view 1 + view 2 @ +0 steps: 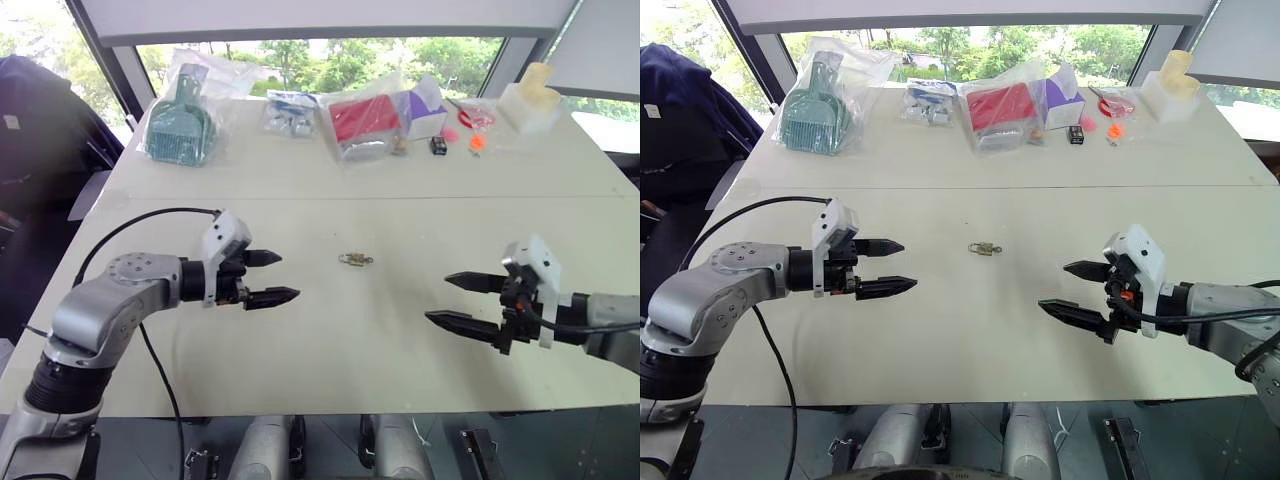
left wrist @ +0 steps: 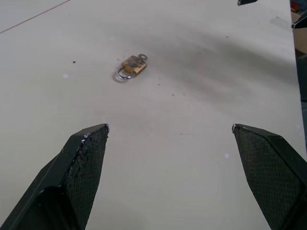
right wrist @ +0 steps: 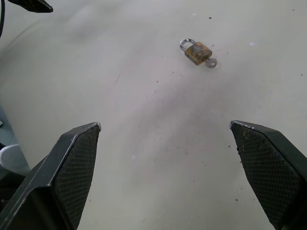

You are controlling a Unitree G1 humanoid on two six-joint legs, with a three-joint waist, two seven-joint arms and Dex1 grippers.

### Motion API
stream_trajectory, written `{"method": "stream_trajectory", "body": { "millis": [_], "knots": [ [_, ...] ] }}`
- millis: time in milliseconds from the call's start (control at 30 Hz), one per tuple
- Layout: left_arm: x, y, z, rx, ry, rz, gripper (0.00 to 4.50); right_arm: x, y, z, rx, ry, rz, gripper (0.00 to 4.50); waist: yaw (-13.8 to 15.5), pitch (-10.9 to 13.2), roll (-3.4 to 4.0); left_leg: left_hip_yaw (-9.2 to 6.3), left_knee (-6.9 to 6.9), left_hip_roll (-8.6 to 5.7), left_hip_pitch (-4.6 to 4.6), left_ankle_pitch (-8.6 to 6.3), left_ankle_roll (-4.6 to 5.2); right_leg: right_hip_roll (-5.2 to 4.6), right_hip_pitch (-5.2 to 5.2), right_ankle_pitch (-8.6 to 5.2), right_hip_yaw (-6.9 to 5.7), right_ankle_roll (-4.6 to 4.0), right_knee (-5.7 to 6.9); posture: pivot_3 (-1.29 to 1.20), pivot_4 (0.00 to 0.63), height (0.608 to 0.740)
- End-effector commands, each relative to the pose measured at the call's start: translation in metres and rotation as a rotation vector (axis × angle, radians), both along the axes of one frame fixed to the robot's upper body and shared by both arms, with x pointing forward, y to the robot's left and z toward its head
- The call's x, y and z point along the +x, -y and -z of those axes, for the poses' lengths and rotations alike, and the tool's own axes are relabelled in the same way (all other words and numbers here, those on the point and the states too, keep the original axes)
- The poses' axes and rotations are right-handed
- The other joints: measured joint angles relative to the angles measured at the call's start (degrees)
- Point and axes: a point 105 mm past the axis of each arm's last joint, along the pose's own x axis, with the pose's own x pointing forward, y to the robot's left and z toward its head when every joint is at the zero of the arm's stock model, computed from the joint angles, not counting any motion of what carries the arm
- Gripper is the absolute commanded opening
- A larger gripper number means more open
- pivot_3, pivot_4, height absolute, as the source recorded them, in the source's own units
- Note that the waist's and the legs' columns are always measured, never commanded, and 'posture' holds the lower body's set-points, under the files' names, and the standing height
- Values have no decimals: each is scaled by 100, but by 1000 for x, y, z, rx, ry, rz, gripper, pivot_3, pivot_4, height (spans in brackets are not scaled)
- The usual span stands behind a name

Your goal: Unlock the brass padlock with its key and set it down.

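The brass padlock [image 1: 355,260] lies flat on the white table [image 1: 400,340], midway between my two grippers. Its silvery shackle looks closed, and the key [image 2: 142,57] sticks out of the body's other end, its round head resting on the table. The same padlock [image 3: 197,51] and key [image 3: 210,63] show in the right wrist view. My left gripper [image 1: 266,277] hovers open to the left of the padlock, pointing at it. On the other side my right gripper [image 1: 458,301] is open as well, a bit nearer the front edge. Neither touches anything.
Along the table's far edge lie bagged items: a teal dustpan [image 1: 180,128], a red box [image 1: 362,120], a purple-and-white box [image 1: 425,108], a small black box [image 1: 438,146], orange bits [image 1: 476,142] and a pale foam block [image 1: 532,98]. A seam [image 1: 400,197] crosses the table.
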Motion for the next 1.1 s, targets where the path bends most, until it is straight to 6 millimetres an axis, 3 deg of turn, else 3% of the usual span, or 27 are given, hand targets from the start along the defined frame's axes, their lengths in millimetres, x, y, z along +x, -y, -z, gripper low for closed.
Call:
{"method": "stream_trajectory", "body": {
  "millis": [33,400,533,700,767,900,1100],
  "knots": [
    [-2,1,0,22,36,4,4296,1,-3,-5,3,34,-9,4485,-2,0,0,0,0,0,0,0,0,0,-1,0,0,0,0,0,150,735],
    [0,10,-10,20,45,4,4296,1,-5,-3,15,30,0,4485,7,0,0,0,-1,0,0,2,-3,1,0,0,0,0,1,0,150,735],
    [10,9,-16,58,86,-10,4296,7,-6,-4,34,24,15,4485,1,0,0,0,0,-1,0,4,0,1,2,0,0,0,1,0,150,735],
    [26,-3,-5,284,146,5,4296,20,-4,2,-9,-12,66,4485,-5,0,1,1,-1,-1,1,11,3,4,-2,0,0,-1,5,0,150,735],
    [38,-4,-14,284,166,15,4296,21,-2,-1,-2,-5,79,4485,26,0,0,4,-6,-1,0,11,4,3,-6,0,0,-1,4,0,150,735],
    [54,10,-28,290,184,134,4296,19,7,-3,-3,15,129,4485,163,2,-3,6,1,-2,-8,13,7,1,-8,1,-1,-1,2,0,150,735],
    [83,66,-22,370,183,321,4296,14,7,2,23,46,191,4485,220,2,-6,7,13,-4,-7,10,17,0,4,1,-1,0,-2,0,150,735]
  ]
}}
